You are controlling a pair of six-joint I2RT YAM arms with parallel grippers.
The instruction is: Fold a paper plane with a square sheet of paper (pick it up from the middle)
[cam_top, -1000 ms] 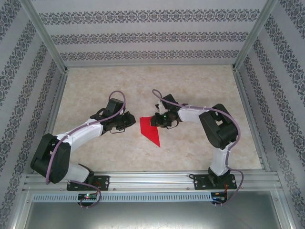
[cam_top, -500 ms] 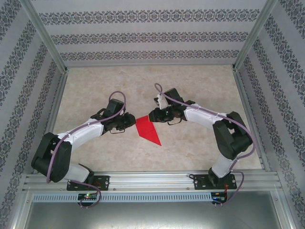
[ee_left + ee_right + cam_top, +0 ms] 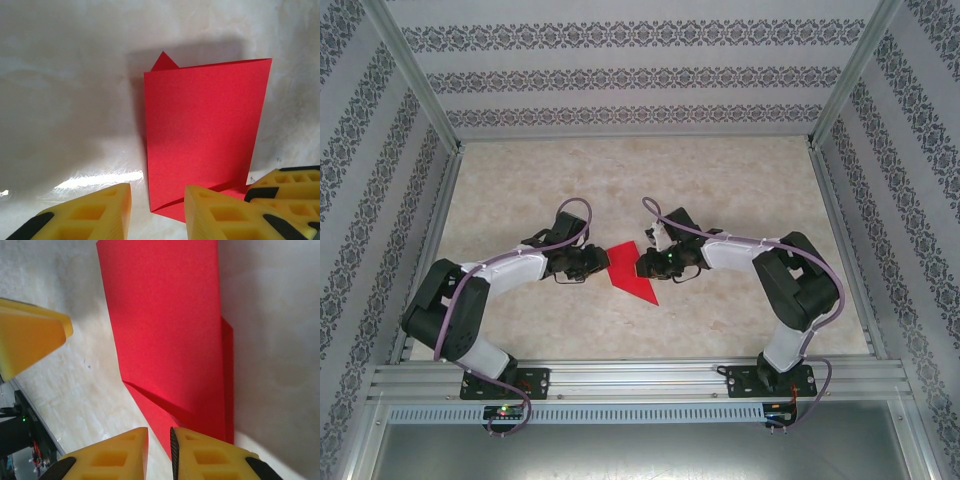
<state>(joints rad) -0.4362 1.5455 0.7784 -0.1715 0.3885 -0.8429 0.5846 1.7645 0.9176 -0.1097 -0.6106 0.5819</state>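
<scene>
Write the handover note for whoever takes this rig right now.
Left hand: open, straddling the near edge of the red paper.
Right hand: jaws nearly together at the paper's right edge; not gripping it.
Paper: on the table, between both hands.
Done: partly folded, creases in.
Left: remaining folds; no finished plane yet.

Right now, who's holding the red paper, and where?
The right gripper is slightly open over the folded red paper at one edge, not pinching it; the left gripper is open, holding nothing.
</scene>
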